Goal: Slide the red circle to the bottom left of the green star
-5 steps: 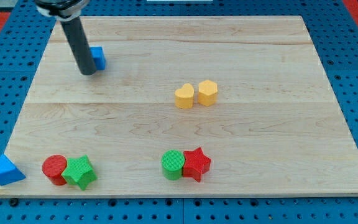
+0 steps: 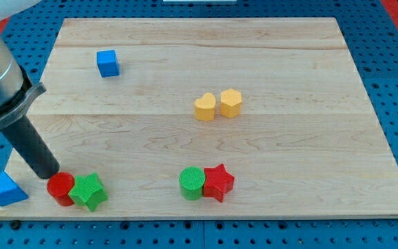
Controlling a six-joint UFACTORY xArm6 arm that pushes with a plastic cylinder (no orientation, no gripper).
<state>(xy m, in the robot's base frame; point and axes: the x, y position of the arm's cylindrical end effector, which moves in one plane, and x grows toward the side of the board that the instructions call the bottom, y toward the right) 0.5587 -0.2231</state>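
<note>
Since the earlier frame, my tip [image 2: 49,173] has travelled from beside the blue cube [image 2: 107,63] near the view's top left down to the view's bottom left, leaving the cube uncovered and in the same place. The rod now descends from the view's left edge, and my tip stands just at the upper left of the red circle [image 2: 61,188], touching it or nearly so; the contact cannot be confirmed. The tool is a plain rod with no jaws, so it holds nothing. The red circle lies at the bottom left of the surface [image 2: 289,145], directly to the view's left of the green star [image 2: 89,191] and touching it. The blue triangle [image 2: 6,189] sits at the surface's bottom left corner, to the view's left of my tip. The green circle [image 2: 192,183] and the red star [image 2: 218,182] stand touching near the bottom centre, the circle on the left. The yellow heart [image 2: 204,107] and the yellow hexagon [image 2: 231,103] stand side by side near the centre, well apart from the other blocks.
</note>
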